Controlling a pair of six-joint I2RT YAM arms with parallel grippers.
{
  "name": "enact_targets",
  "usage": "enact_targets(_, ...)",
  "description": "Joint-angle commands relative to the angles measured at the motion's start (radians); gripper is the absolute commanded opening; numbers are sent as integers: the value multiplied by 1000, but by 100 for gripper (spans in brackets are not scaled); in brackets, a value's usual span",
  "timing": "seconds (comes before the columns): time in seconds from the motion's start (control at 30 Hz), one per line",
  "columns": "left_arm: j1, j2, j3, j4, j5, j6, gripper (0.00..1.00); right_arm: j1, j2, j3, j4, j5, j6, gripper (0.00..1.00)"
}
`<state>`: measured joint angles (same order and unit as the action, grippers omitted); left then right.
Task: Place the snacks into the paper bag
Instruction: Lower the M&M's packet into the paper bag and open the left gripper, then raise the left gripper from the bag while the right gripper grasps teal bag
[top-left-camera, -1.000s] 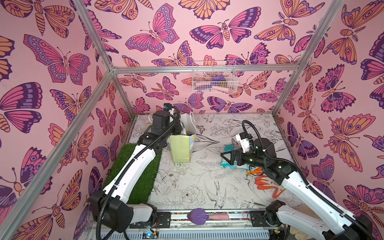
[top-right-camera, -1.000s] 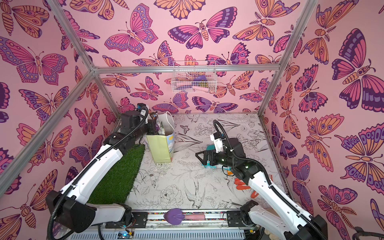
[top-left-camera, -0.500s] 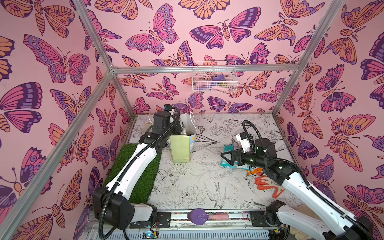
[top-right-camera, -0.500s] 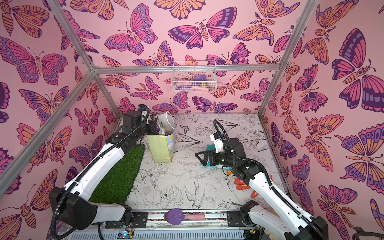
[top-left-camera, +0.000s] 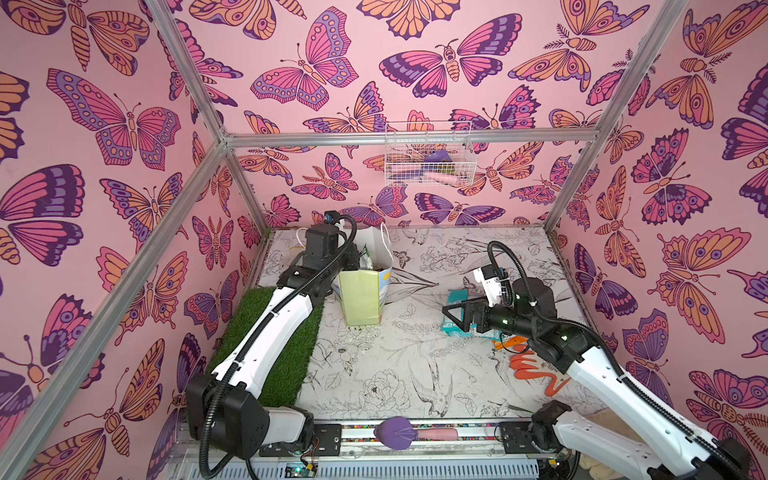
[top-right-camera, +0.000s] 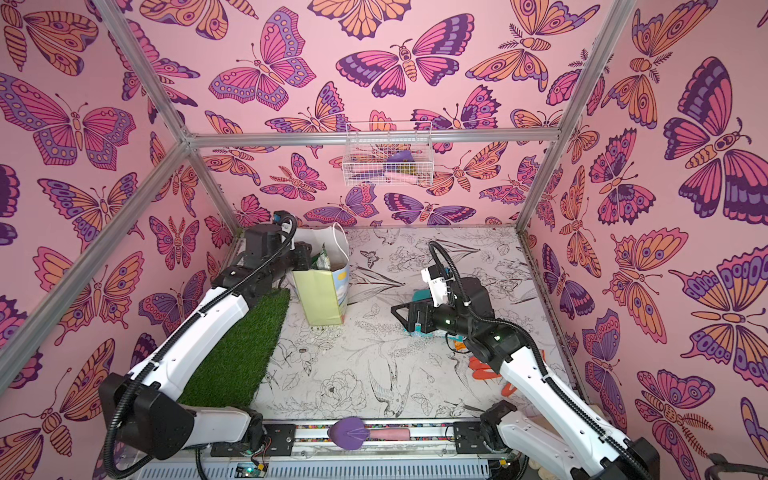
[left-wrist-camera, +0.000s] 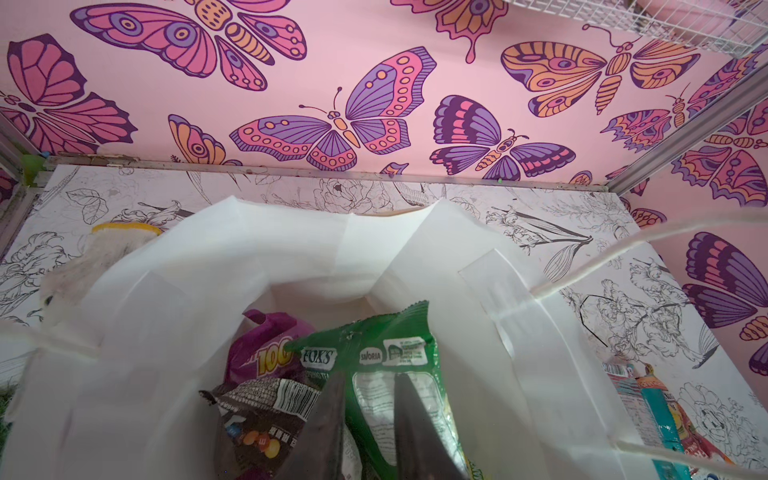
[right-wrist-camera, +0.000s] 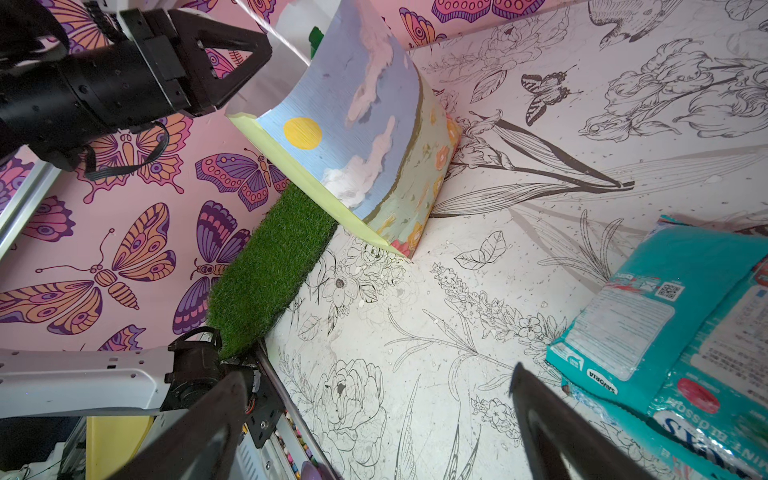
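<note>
Find the paper bag (top-left-camera: 360, 299) upright around eleven o'clock on the bench (top-left-camera: 374, 365), already holding a purple pouch (left-wrist-camera: 266, 353), a small dark M&M's packet (left-wrist-camera: 257, 419) and a green packet (left-wrist-camera: 388, 353). See the left pincer (left-wrist-camera: 369, 386) just over the bag's mouth, jaws narrowly parted above the green packet, apparently clamping nothing. Judge the step as the drop: lift straight up, clear of the white cord handles (left-wrist-camera: 623, 257) and the rim, without dragging the packet back out or tipping the bag. Note the right pincer (right-wrist-camera: 374, 436) spread wide and empty, close beside the teal packets (right-wrist-camera: 665, 299) lying near two o'clock. Approach those low, pinching one edge only.
</note>
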<state>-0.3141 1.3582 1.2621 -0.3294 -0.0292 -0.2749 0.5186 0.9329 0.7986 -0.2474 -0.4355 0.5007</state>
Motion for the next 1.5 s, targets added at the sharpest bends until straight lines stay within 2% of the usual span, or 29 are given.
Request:
enact_targets(0.0,7,-11,-24,16,-3,-12,29,6,-14,-9,3,4,-7,99)
enact_targets(0.13,7,-30,-31,15,15,-19,35,6,-10,-13,-5,22,-5,99)
enact_targets(0.37,6,-94,-38,17,55,-36,59,6,5,-7,-48,119,3,99)
enact_targets(0.43,4,-134,-40,17,62,-42,62,6,8,-4,-68,162,11,99)
enact_targets(0.57,-3,-178,-41,17,75,-49,65,6,27,19,-142,288,26,99)
enact_targets(0.67,-12,-212,-46,16,72,-46,66,5,56,39,-189,339,38,99)
enact_targets(1.23,-102,-327,-83,-19,125,10,66,-11,85,67,-283,481,75,99)
enact_targets(1.47,-131,-375,-124,-36,147,26,67,-44,90,68,-305,501,79,99)
